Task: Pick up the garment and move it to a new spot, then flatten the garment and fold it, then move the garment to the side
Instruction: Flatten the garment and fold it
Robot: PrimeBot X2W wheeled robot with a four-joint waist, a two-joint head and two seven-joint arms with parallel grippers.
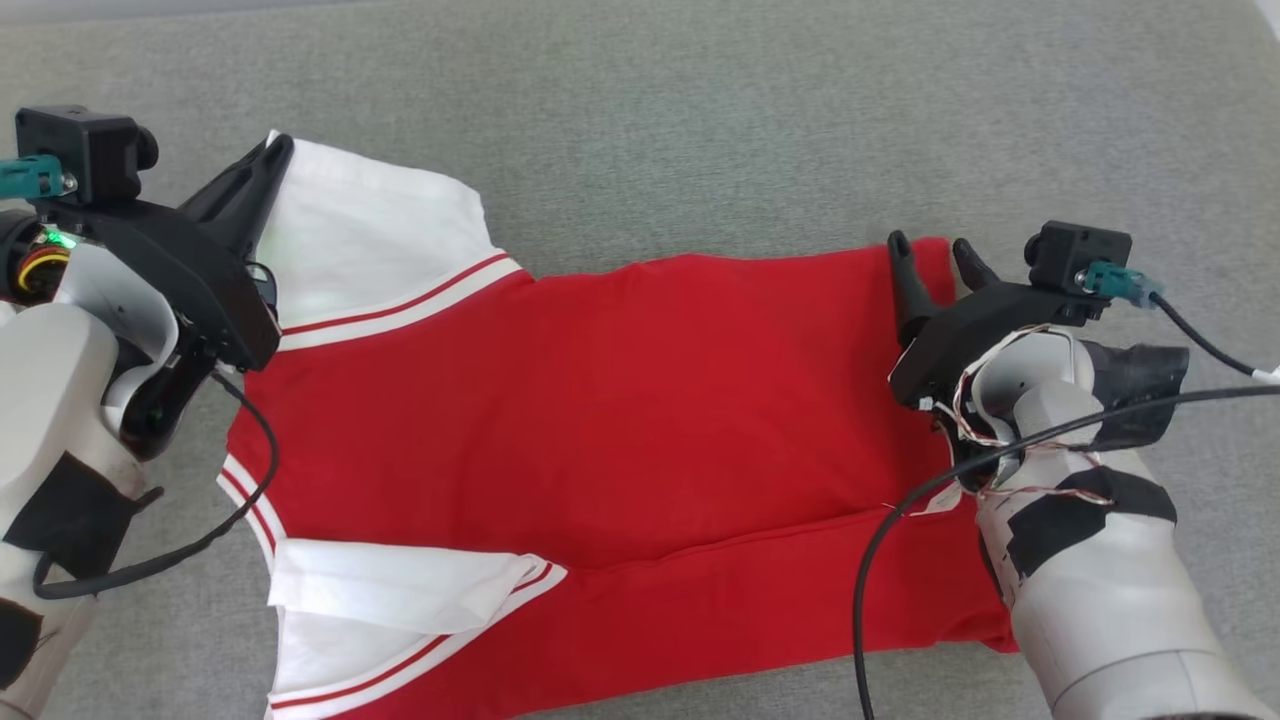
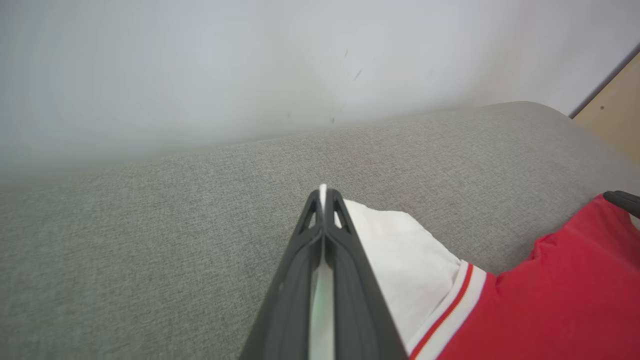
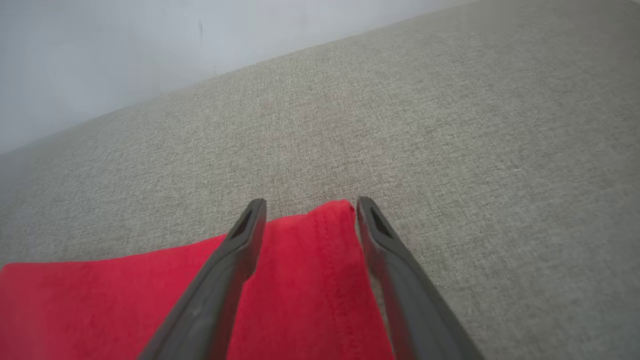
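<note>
Red shirt (image 1: 600, 400) flat, fold unfinished: left hand (image 1: 278, 148) clamps 10 o'clock sleeve (image 1: 370, 240), right hand (image 1: 931, 245) open astride 2 o'clock hem (image 3: 325, 220).

Matt cloth garment (image 1: 600, 400), rough woven surface (image 1: 700, 120)

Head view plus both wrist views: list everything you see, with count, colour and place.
cushioned surface: one, grey fabric, under everything
garment: one, red with white sleeves and striped trim, spread on that surface
wall: one, white, behind the surface
wooden panel: one, tan, right edge of left wrist view
cables: two, black, lower left and lower right of head view
left tool: one, dark, shut on the white sleeve edge
right tool: one, dark, open, straddling the red hem corner
</note>
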